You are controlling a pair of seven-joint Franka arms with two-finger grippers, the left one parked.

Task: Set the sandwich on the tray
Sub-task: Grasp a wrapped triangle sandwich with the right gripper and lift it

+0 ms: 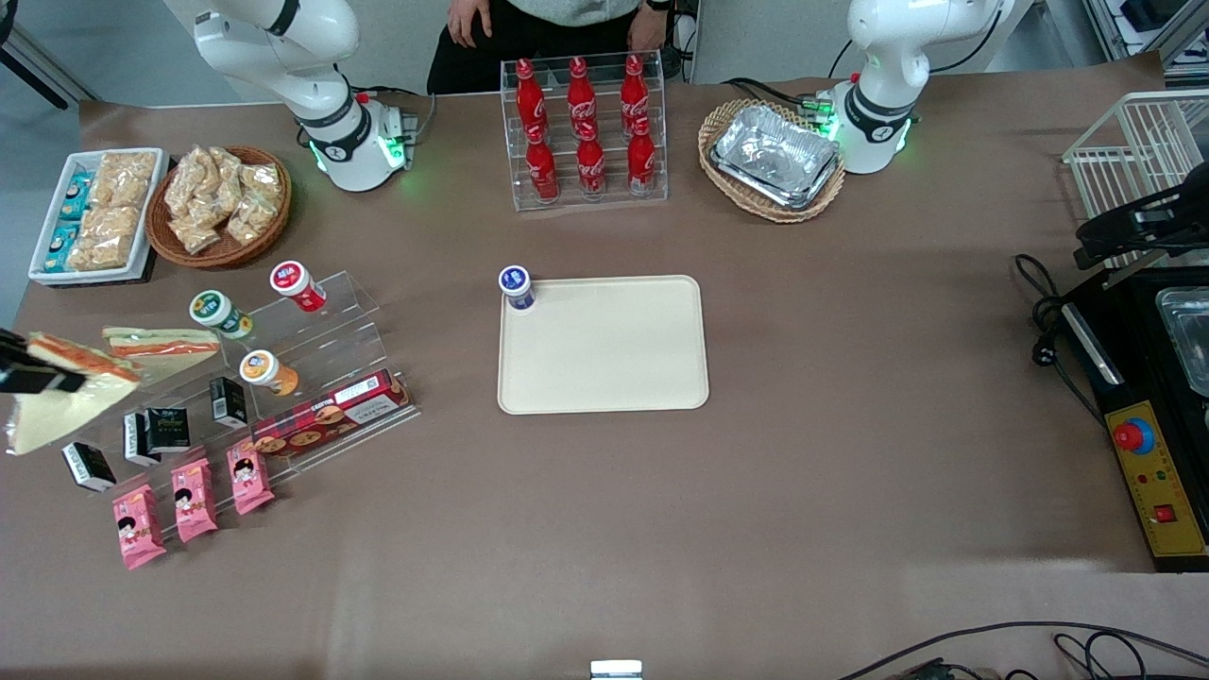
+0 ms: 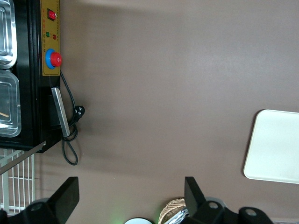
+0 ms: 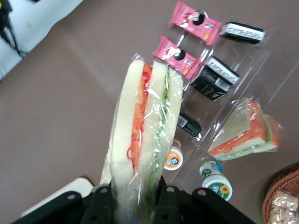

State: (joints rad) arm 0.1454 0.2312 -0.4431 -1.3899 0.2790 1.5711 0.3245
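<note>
- right wrist view: gripper point(image 3: 135, 198) pinches the sandwich point(image 3: 142, 140) at its lower end, one black finger pressed against each bread face; orange-red and green filling shows between white slices under clear wrap.
- front view, nearest the camera: pink snack packs point(image 1: 194, 498) along the lowest step of a clear display stand point(image 1: 340, 326), small black cartons point(image 1: 167, 430) one step up, a red biscuit box point(image 1: 331, 416) beside them.
- same stand, higher: a second wedge sandwich point(image 1: 159, 342) lies on a step — near it three small capped tubs point(image 1: 219, 313).
- held sandwich sits raised over the stand's end, at the working arm's end of the table, well apart from the tray point(image 1: 604, 345).
- tray lies flat mid-table; a blue-lidded tub point(image 1: 517, 286) stands at one corner of it.
- farther off: snack basket point(image 1: 222, 203), white snack tray point(image 1: 94, 215), cola bottles point(image 1: 586, 127) in a clear rack, foil trays point(image 1: 774, 159) in a wicker basket.
</note>
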